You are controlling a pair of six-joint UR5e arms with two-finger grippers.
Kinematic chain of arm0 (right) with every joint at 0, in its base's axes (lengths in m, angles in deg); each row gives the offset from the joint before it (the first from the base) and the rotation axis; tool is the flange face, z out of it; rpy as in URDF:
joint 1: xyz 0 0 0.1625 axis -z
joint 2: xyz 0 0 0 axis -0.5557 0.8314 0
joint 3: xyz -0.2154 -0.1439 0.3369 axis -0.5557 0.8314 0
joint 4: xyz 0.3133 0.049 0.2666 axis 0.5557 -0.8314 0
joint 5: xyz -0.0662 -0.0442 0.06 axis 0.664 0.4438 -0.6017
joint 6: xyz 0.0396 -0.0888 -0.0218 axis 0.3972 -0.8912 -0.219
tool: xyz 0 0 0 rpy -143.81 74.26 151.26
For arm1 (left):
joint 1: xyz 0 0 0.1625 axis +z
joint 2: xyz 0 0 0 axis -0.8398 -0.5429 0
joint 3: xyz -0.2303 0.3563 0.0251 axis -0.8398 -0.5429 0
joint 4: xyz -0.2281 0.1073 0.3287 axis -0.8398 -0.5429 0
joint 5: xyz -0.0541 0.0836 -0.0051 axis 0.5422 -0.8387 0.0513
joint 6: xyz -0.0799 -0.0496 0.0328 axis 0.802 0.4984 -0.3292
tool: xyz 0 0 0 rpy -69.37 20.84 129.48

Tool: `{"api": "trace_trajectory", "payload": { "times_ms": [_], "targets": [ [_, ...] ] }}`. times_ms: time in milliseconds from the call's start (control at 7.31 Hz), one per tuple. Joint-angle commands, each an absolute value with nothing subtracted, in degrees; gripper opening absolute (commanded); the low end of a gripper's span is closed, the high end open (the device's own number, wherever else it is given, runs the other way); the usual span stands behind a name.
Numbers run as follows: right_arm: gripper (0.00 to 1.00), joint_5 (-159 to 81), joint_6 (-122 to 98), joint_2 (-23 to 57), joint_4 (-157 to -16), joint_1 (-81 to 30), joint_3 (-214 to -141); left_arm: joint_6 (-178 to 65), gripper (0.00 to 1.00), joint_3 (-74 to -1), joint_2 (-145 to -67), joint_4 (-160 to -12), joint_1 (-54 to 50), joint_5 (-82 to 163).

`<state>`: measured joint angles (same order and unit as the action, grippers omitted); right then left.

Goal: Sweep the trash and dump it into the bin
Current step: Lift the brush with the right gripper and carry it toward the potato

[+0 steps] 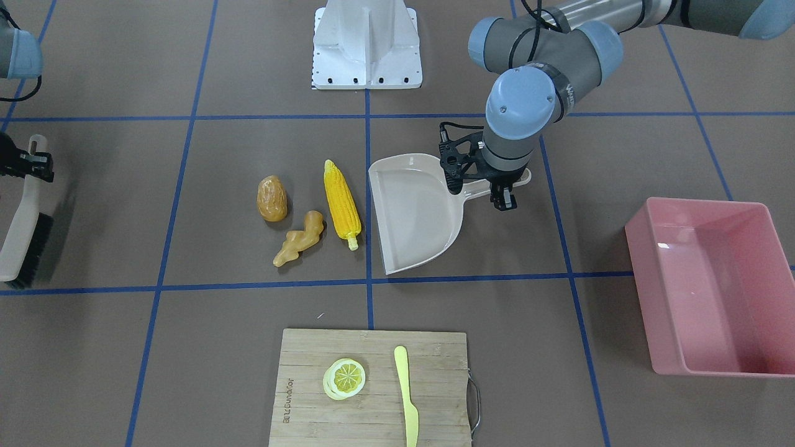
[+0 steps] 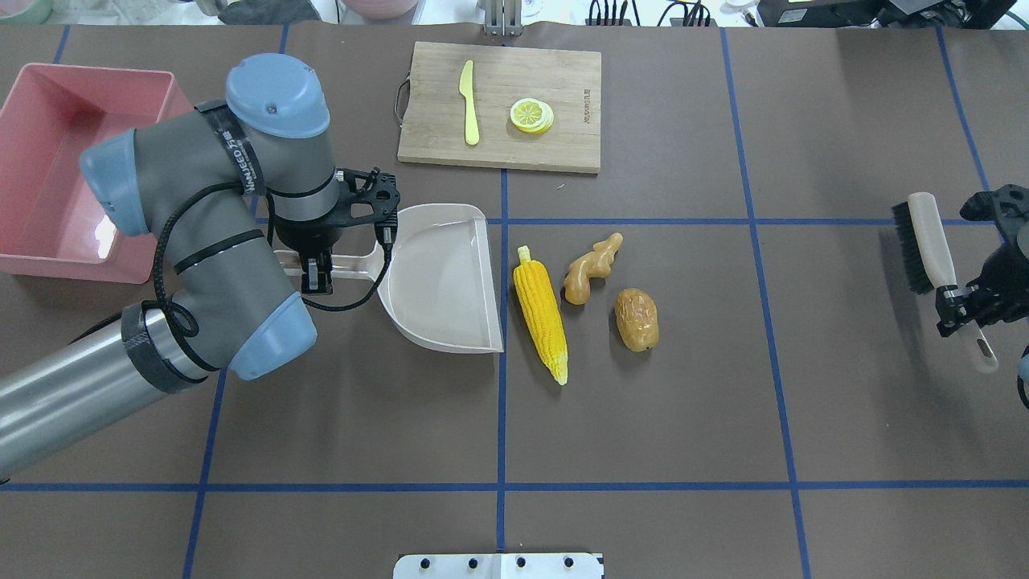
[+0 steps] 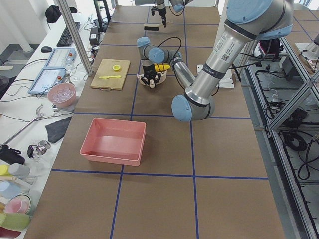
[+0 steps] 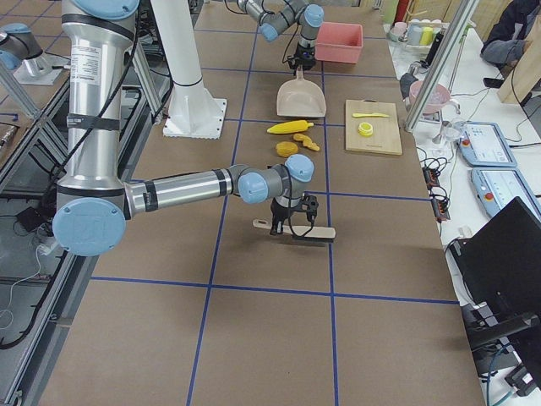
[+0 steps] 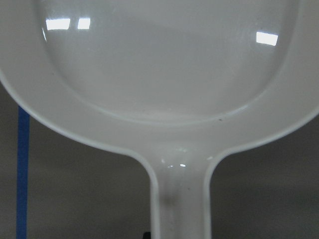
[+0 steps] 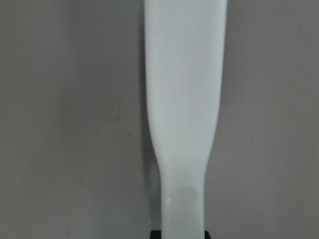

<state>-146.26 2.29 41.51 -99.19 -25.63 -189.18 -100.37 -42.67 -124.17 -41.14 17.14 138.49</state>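
Observation:
The trash lies in a loose row on the brown table: a yellow corn cob (image 2: 540,312), a tan ginger root (image 2: 589,268) and a brown potato (image 2: 637,318). A beige dustpan (image 2: 438,281) is held up beside the corn with its open edge facing it. My left gripper (image 2: 317,269) is shut on the dustpan's handle. The pink bin (image 2: 80,268) stands empty at the far left. Far to the right, my right gripper (image 2: 965,310) is shut on the handle of a beige brush (image 2: 924,241) with black bristles, well away from the trash.
A wooden cutting board (image 2: 498,149) at the table's far edge carries a lemon slice (image 2: 531,115) and a pale yellow knife (image 2: 469,103). The robot's white base plate (image 1: 366,46) sits at the near side. Blue tape lines cross the table.

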Motion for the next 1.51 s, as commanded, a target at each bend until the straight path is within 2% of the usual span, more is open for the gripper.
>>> {"api": "trace_trajectory", "payload": {
  "times_ms": [0,411,1369],
  "targets": [
    [0.0,-145.46,2.05,39.31,-101.33,-23.12,-191.43,-98.84,0.0,-42.51,-124.32,-41.95,18.62,138.25],
    [0.0,-146.34,0.22,37.12,-95.81,-20.47,-191.17,-95.68,0.0,-42.86,-124.32,-43.62,20.72,135.44],
    [0.0,-147.99,-5.86,36.76,-96.32,-21.61,-190.73,-95.5,0.0,-42.86,-124.05,-43.62,22.05,134.56]
  ]
}}
